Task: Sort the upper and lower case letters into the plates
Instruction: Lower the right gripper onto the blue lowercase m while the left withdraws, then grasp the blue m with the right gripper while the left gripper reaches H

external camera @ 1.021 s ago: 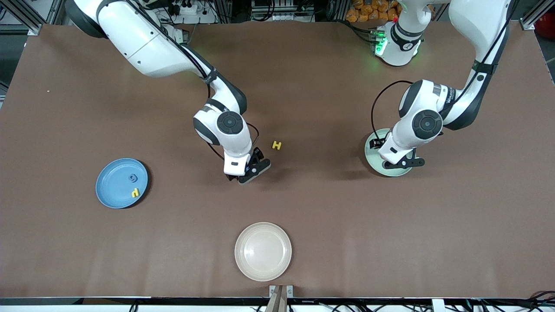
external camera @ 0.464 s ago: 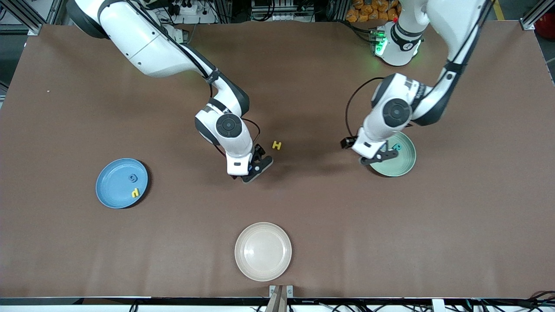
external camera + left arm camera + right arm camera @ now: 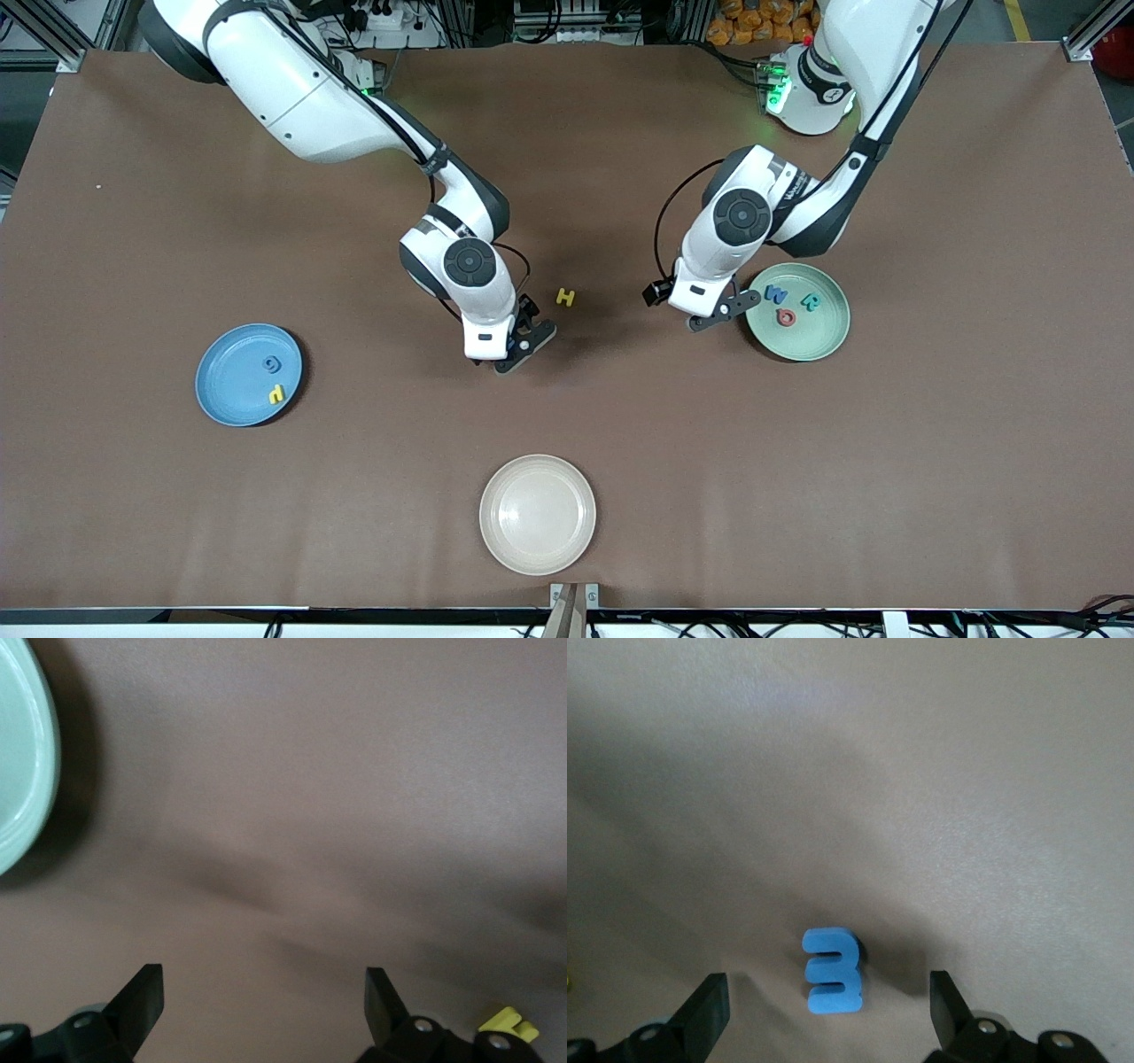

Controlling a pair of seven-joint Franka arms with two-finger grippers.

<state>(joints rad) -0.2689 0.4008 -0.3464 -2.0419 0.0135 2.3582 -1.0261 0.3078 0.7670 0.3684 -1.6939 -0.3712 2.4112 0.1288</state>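
Note:
The mint green plate point(image 3: 819, 341) holds a blue W point(image 3: 776, 294), a teal R point(image 3: 810, 301) and a salmon red letter point(image 3: 785, 317). The blue plate point(image 3: 232, 390) holds a dark blue letter point(image 3: 270, 363) and a yellow one point(image 3: 277, 394). A yellow H point(image 3: 565, 298) lies on the table between the arms. My right gripper point(image 3: 520, 347) point(image 3: 828, 1010) hangs open, low over a bright blue letter point(image 3: 831, 970) that lies between its fingers. My left gripper point(image 3: 711, 317) point(image 3: 264, 1001) is open and empty over bare table beside the mint green plate point(image 3: 22, 771); the yellow H point(image 3: 509, 1023) peeks out beside one finger.
A cream-white plate point(image 3: 538, 514) sits near the table edge closest to the front camera, with nothing in it. Brown table surface spreads between the three plates.
My left arm has swung off the mint green plate toward the table's middle, uncovering the three letters in it. My right gripper has barely shifted.

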